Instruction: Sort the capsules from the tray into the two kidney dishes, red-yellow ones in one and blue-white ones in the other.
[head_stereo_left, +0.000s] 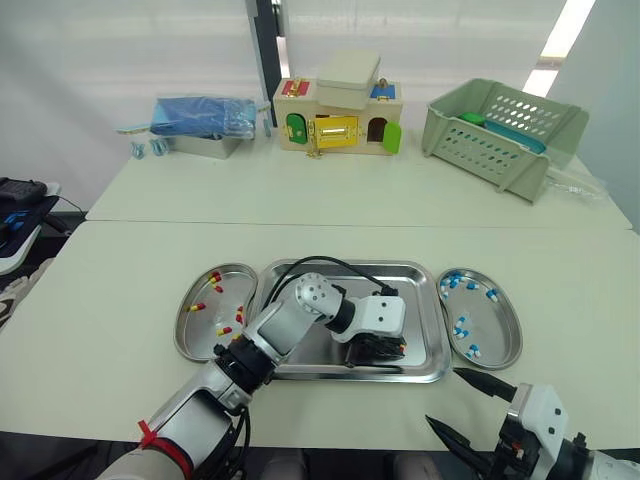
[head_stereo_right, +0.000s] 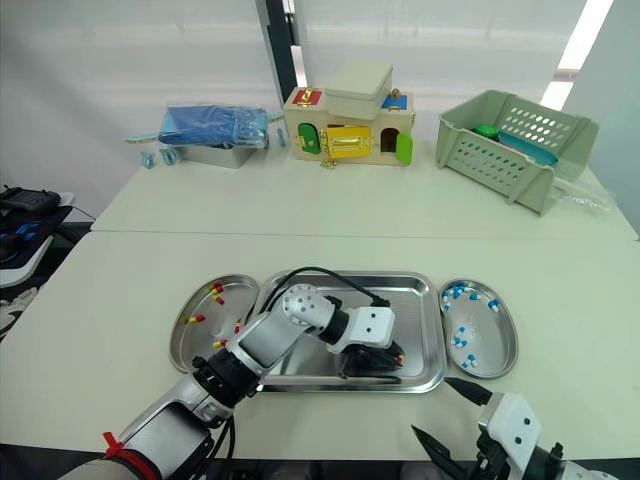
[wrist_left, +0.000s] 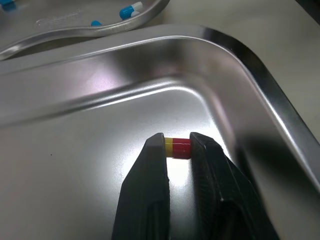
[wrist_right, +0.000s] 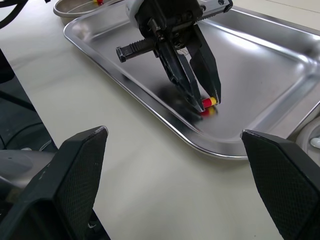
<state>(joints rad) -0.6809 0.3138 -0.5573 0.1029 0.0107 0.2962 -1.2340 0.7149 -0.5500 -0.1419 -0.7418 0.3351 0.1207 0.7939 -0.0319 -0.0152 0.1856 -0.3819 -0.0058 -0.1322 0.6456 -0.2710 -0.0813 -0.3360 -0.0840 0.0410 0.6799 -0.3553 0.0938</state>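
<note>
Clearly 2-toned capsule (wrist_left: 178, 148), red, yellow, glossy

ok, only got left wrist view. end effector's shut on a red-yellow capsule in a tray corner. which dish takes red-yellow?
Observer: The left kidney dish; red-yellow capsules already lie in it, beside the tray's opposite end.
Operator: right arm in the way?
Observer: No. The right end effector is open, holding nothing, over the table in front of the tray's near right corner.
Operator: more capsules in the tray?
Observer: I see none besides the red-yellow capsule in the left end effector, though the left arm hides part of the tray.
</note>
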